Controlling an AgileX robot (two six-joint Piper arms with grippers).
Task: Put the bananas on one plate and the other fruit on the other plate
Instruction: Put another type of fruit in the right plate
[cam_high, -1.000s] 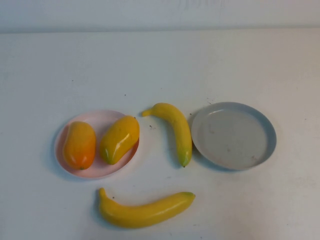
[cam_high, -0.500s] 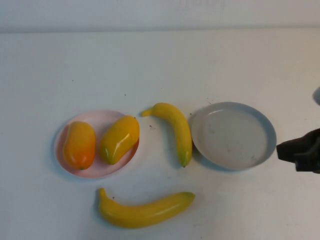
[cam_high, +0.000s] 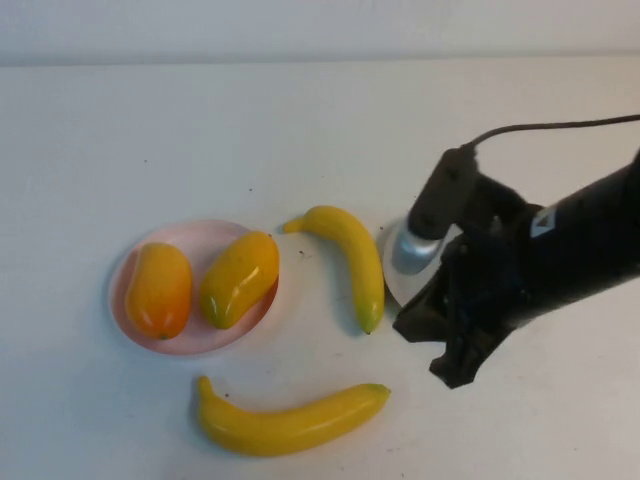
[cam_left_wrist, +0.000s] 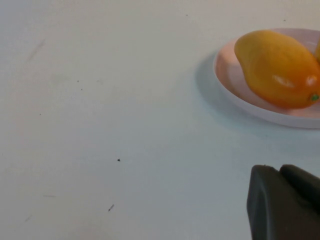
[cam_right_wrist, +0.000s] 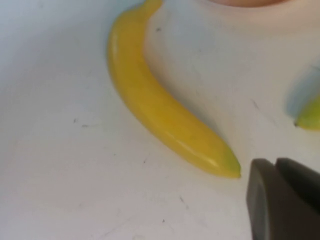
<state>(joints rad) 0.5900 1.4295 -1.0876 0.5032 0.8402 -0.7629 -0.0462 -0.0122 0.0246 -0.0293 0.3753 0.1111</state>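
Observation:
Two bananas lie on the white table: one (cam_high: 352, 262) between the plates, one (cam_high: 290, 420) near the front edge. The orange fruit (cam_high: 158, 289) and the yellow fruit (cam_high: 238, 278) lie on the pink plate (cam_high: 190, 345). My right arm covers most of the grey-blue plate (cam_high: 405, 262). My right gripper (cam_high: 452, 365) is shut and empty, just right of the greenish tip of the banana between the plates, which also shows in the right wrist view (cam_right_wrist: 170, 115). My left gripper (cam_left_wrist: 277, 172) is shut and empty, over bare table near the pink plate (cam_left_wrist: 235, 85) and the orange fruit (cam_left_wrist: 277, 67).
The table's back edge meets a white wall at the far side. The right arm's black cable (cam_high: 540, 127) loops above the grey-blue plate. The other banana's tip (cam_right_wrist: 310, 117) shows in the right wrist view.
My right arm has swept in from the right edge across the grey-blue plate, towards the front banana. The fruit and plates have not moved.

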